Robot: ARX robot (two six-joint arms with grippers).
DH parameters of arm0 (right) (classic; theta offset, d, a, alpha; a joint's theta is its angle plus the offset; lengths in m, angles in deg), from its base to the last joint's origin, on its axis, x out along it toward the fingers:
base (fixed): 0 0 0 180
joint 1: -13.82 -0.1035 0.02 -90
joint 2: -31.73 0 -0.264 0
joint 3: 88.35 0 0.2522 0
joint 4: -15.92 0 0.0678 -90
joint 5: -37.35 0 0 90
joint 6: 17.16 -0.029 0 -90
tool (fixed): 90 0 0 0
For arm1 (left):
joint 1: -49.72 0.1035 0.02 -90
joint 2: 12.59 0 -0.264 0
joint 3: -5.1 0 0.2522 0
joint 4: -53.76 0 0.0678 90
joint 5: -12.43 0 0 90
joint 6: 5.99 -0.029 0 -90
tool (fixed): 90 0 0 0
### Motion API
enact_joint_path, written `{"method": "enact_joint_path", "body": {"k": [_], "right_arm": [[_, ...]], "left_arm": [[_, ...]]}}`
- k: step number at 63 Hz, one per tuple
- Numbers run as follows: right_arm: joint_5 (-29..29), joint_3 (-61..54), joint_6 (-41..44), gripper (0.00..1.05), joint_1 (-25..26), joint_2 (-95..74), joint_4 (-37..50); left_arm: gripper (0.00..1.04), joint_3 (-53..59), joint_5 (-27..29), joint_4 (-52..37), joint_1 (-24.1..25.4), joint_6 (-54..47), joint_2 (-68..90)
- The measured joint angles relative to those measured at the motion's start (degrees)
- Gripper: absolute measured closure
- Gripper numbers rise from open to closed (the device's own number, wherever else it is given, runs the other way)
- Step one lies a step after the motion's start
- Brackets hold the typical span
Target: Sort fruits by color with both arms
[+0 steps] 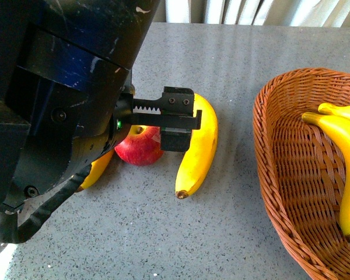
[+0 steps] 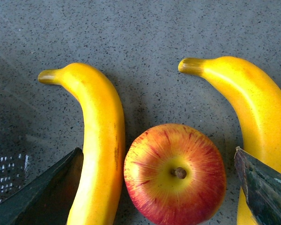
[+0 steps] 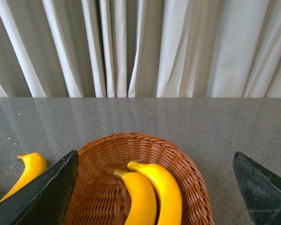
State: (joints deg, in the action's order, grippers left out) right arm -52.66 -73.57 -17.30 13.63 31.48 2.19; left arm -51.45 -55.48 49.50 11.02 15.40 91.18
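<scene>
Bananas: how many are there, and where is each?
4. On the table, the right banana and the left banana, partly behind the left arm, flank the apple; two basket bananas lie in the basket. Others may hide behind the arm.

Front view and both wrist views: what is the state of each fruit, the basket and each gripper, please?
apple: on the table, stem up, unsorted.
banana beside the basket: lying on the table, unsorted.
half-hidden banana: lying on the table, unsorted.
basket: upright, holding two bananas.
left gripper: open, empty, over the apple.
right gripper: open, empty.
</scene>
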Motion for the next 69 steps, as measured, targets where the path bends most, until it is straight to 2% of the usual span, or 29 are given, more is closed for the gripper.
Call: {"method": "enact_joint_path", "body": {"k": [69], "right_arm": [[0.0, 0.0, 0.0, 0.09, 0.0, 0.0, 0.0]], "left_arm": [[0.09, -3.2, -2.4, 0.2, -0.2, 2.3, 8.1]]}}
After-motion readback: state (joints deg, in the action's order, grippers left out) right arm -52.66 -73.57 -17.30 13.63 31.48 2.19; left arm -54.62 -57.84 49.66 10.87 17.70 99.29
